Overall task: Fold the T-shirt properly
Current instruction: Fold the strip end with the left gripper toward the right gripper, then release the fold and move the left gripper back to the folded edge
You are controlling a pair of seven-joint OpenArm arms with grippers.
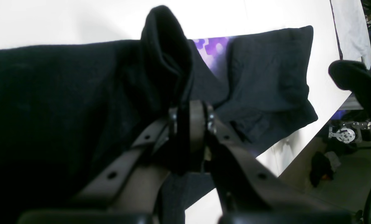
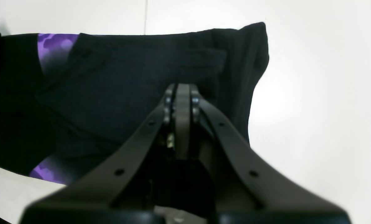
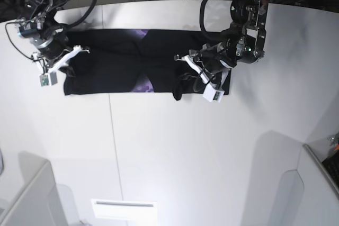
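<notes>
Base view shows the T-shirt point(image 3: 122, 72) as a long folded band on the bench point(image 3: 169, 146), left fingers point(image 1: 190, 112) clamped on a raised fold, right fingers point(image 2: 182, 93) together above cloth; crosswise folds likely remain.

A black T-shirt point(image 3: 114, 70) lies spread in a long band across the far part of the white table point(image 3: 175, 146), purple print showing at its middle. The left gripper point(image 3: 183, 80) pinches up a fold right of centre. The right gripper point(image 3: 71, 56) sits closed over the shirt's left end.
</notes>
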